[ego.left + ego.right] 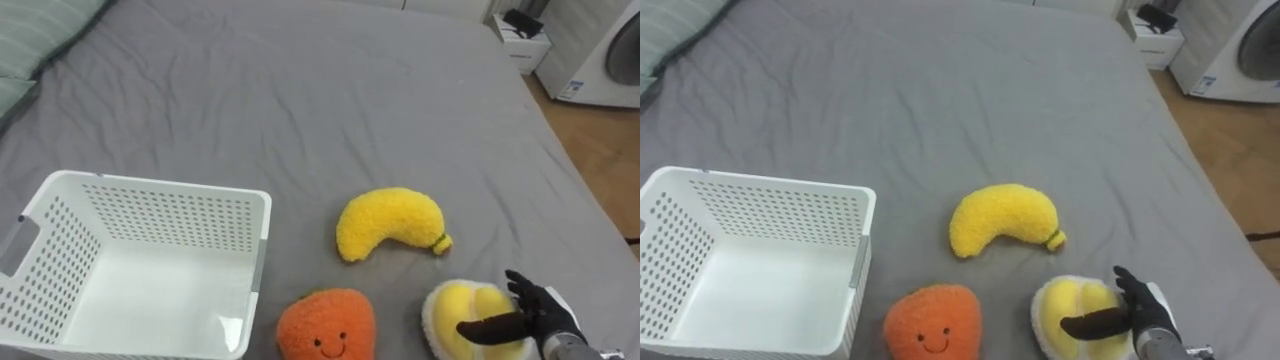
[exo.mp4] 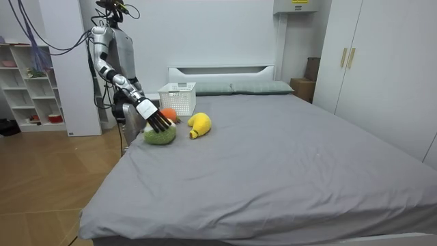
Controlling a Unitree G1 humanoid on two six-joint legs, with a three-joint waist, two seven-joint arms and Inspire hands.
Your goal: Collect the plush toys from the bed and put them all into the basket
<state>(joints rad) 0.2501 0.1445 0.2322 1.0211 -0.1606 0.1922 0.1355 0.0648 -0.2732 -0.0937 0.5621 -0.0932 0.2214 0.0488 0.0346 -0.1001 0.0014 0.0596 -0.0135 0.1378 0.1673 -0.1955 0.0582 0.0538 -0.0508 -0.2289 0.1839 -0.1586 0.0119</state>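
On the bed (image 1: 300, 100), by its near edge, the right hand (image 1: 535, 312) hovers with fingers spread over the round yellow plush (image 1: 455, 305).
It looks soft, light and squashy, best taken across its plump middle; the banana plush (image 1: 390, 222), orange plush (image 1: 325, 322) and white basket (image 1: 150, 185) lie nearby.

The bed (image 1: 300, 90) has a grey sheet. Striped pillows (image 1: 40, 35) lie at its head end. A white basket (image 1: 165, 188) with holes in its sides sits near them, close to one side edge. Three soft toys lie by that edge too. An orange toy with a smile (image 1: 325, 325) is right beside the basket. A round yellow toy (image 1: 460, 305) is next to it. A yellow banana (image 1: 390, 222) lies a bit farther in.
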